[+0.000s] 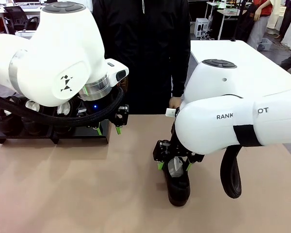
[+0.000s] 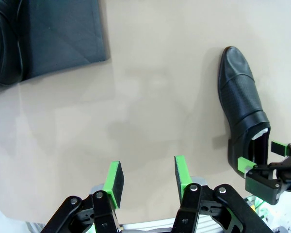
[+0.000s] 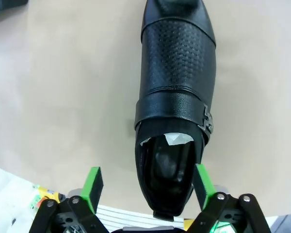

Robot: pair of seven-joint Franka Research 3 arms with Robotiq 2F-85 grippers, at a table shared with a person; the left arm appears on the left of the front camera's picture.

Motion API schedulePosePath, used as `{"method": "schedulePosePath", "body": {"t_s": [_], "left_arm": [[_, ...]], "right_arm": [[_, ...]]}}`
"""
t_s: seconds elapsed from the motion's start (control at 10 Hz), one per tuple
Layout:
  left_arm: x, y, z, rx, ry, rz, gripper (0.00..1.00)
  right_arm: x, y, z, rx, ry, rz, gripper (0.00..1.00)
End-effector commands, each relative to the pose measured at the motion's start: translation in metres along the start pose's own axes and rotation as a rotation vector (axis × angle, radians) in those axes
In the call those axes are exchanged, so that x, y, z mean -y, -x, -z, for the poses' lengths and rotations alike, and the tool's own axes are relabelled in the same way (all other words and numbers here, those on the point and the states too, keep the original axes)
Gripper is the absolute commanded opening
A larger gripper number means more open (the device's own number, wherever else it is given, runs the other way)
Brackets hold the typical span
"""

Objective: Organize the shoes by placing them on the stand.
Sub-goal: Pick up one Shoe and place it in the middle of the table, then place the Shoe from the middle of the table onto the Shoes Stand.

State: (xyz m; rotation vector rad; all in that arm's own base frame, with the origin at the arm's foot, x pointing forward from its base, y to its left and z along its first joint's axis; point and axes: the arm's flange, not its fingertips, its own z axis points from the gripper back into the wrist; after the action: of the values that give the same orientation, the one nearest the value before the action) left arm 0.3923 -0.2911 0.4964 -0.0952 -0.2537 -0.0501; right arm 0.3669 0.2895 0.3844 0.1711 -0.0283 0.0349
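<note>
Black shiny leather shoe [image 3: 174, 111] is lying lengthwise between our right gripper's [image 3: 148, 187] wide-open fingers, while our left gripper [image 2: 148, 177] is hanging half-open, empty.

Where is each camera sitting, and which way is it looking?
Front view: between the arms, facing the person across the table; both arms show.
Left wrist view: on the left arm, looking down past the left gripper at the table.
Right wrist view: on the right arm, looking down past the right gripper, jaws open, either side of the shoe.
All three share that shoe.
</note>
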Motion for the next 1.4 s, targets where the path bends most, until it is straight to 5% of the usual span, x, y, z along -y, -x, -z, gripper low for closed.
{"method": "schedulePosePath", "body": {"t_s": [0.0, 0.9, 1.3], "left_arm": [[-0.003, 0.000, -0.001, 0.005, -0.007, 0.004, 0.57], [-0.003, 0.000, -0.001, 0.005, -0.007, 0.004, 0.57], [0.012, 0.008, 0.003, 0.001, 0.013, -0.021, 0.57]], "right_arm": [[-0.003, -0.005, 0.005, 0.014, 0.002, 0.016, 1.00], [0.001, -0.002, 0.005, -0.003, 0.000, 0.004, 1.00], [0.156, 0.004, -0.121, 0.209, 0.052, 0.077, 1.00]]}}
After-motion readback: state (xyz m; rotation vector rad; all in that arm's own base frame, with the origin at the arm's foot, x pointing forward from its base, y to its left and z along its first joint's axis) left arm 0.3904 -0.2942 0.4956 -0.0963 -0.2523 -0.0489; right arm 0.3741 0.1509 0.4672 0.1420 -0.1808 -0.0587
